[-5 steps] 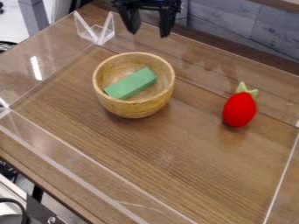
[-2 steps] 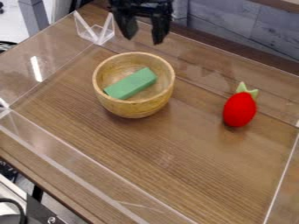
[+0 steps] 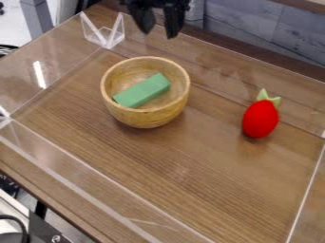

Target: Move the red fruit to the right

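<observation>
Red and plump, the toy strawberry lies on the bare wood of the counter, right of the wooden bowl in the camera view and well apart from it, its leafy top pointing towards the far edge. The pincer is at the top of the view, beyond the bowl, its two dark fingers parted with nothing between them. Since the fruit already sits on the right side of the picture, the move may be as good as finished, and the likeliest mistake would be going back for it needlessly: a further push to the right could carry it towards the edge of the view or off the counter. If it does need another shift, its smooth, rounded, tapering body could roll or squirt out of a grip closed off-centre, or be caught only by the soft-looking leaves and slip. A low path from the pincer's present place could also clip the bowl's rim, tipping it or jolting the green block inside. Lifting clear of both before any sideways travel would guard against that.
</observation>
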Tool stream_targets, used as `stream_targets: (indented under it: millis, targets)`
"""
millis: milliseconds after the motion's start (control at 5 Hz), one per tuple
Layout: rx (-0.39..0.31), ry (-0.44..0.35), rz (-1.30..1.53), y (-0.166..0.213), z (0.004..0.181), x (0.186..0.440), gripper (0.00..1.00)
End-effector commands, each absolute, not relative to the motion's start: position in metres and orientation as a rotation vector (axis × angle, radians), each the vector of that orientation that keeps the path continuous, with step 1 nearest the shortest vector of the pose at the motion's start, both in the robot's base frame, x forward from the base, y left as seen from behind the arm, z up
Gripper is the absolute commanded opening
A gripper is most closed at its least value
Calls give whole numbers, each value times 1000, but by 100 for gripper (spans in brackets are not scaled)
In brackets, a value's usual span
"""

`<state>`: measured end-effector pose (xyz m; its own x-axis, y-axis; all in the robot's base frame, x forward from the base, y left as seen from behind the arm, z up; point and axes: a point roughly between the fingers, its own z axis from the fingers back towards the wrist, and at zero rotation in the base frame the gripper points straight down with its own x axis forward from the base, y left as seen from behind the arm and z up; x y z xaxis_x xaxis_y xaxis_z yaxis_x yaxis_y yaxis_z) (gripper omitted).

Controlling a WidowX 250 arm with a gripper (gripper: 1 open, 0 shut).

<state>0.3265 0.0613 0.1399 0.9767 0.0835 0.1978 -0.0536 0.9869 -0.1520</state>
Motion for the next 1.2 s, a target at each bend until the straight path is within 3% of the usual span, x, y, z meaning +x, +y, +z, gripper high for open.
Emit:
stream_targets:
  millis: [0,200,400,600,800,1000]
  targets:
    - [-131,-261,110,54,147,336,100]
    - [-118,-252,162,47,135,336,100]
    - [-122,-253,99,58,142,336,100]
    - [-134,-244,82,57,136,341,100]
    - [-141,-251,77,56,140,342,100]
    - [-148,-253,78,39,141,341,100]
